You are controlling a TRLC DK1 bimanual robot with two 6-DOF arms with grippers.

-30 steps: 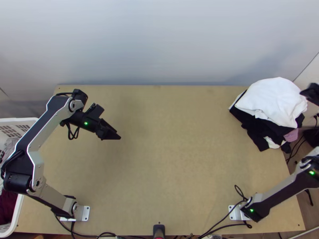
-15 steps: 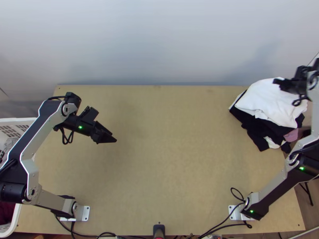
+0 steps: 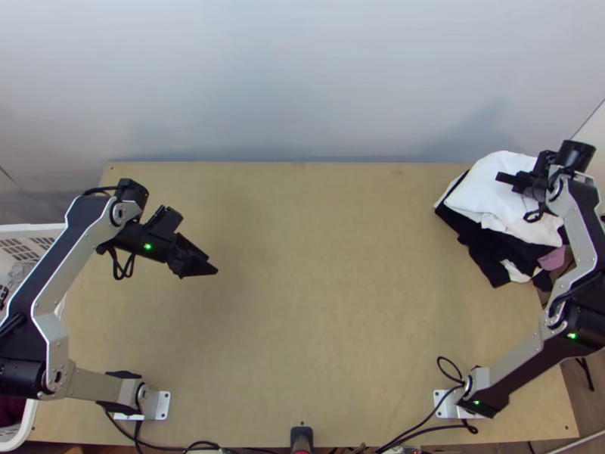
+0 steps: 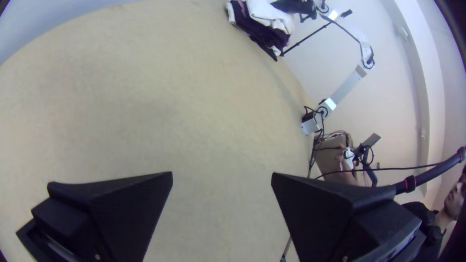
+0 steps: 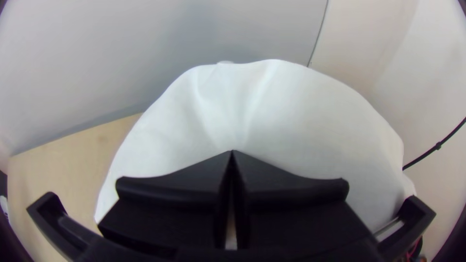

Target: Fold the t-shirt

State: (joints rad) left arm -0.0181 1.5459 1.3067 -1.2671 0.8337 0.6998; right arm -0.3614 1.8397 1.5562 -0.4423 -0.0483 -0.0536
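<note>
Two black fingers spread wide apart on the left gripper (image 3: 215, 270), over the tabletop (image 3: 325, 318); the two on the right gripper (image 3: 501, 178) meet at their tips, pinching the white cloth (image 3: 484, 204). That's one soft, plain cloth, bunched into a rounded mound atop a pile at the tabletop's far right corner, with small pleats fanning from the pinch. Beneath it lie rumpled black cloths (image 3: 499, 246), how many I can't tell, plus one bit of pink cloth (image 3: 553, 259) and one white bit (image 3: 516, 271) low down. The tabletop is smooth, pale wood. At its left side stands one white plastic basket (image 3: 45, 228), its wall a lattice of slots, with grey cloth (image 3: 21, 271) and dark red cloth (image 3: 10, 410) inside.
</note>
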